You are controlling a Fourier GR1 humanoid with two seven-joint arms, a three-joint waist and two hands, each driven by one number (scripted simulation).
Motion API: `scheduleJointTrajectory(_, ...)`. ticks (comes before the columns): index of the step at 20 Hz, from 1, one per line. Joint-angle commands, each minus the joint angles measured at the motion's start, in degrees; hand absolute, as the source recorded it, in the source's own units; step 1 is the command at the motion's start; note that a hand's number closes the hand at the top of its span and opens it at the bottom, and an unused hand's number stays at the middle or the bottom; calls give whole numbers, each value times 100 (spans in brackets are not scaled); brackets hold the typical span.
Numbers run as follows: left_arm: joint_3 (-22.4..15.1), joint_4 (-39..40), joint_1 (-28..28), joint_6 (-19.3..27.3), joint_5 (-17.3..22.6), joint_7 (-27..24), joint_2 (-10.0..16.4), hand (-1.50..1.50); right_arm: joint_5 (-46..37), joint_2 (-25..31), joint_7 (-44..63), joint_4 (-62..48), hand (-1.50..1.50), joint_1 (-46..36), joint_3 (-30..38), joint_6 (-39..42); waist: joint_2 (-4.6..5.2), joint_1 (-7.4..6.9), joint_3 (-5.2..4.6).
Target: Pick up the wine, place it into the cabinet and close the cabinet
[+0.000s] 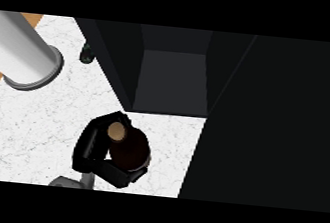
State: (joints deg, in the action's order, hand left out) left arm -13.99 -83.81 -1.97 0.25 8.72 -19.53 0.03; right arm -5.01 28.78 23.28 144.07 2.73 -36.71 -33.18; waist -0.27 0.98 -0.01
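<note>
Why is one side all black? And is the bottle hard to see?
Head view: the cabinet is so dark that its right part shows no detail, only the inside panel reads grey; head view: the white counter is evenly lit with no glare, and the dark wine bottle nearly blends into the black left hand curled round it, only its pale top standing out.

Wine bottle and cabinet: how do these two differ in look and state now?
The wine bottle is round and dark brown with a pale top; the cabinet is boxy and black. The bottle is small beside the much larger cabinet. The left hand curls round the bottle, which is outside the cabinet; the cabinet stands open. Both are dark.
</note>
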Motion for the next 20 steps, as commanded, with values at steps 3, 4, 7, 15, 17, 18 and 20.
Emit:
scheduleJointTrajectory(3, 193, 244, -492, 480, -199, 99, 14, 150, -286, 201, 577, 1457, -150, 495, -194, -89, -7, 35, -6)
scheduleJointTrajectory(4, -54, 548, -715, 863, -181, -24, -2, 150, -76, 283, 600, 1494, -150, 376, -40, 11, 4, 65, -7)
scheduleJointTrajectory(7, 46, 549, -844, 797, -389, 136, -3, 150, -225, 53, 27, 1006, -150, 548, -228, -64, 9, -3, 0)
scheduleJointTrajectory(15, 151, 1616, -1789, 930, -333, 73, -2, 150, -16, 148, 260, 1202, -150, 477, -47, 9, 20, 38, -8)
scheduleJointTrajectory(17, -117, 1824, -2025, 1277, -119, -15, -2, 150, 149, 304, 80, 1298, -150, 679, 74, 104, 21, 90, -5)
scheduleJointTrajectory(18, 78, 1943, -2388, 1204, -7, 259, -3, 150, 97, 336, -125, 1261, -150, 840, -72, 126, 17, 122, -2)
scheduleJointTrajectory(20, 332, 2323, -2430, 990, -159, 163, -2, 150, 336, 409, -118, 1369, -150, 801, 158, 189, 26, 90, -2)
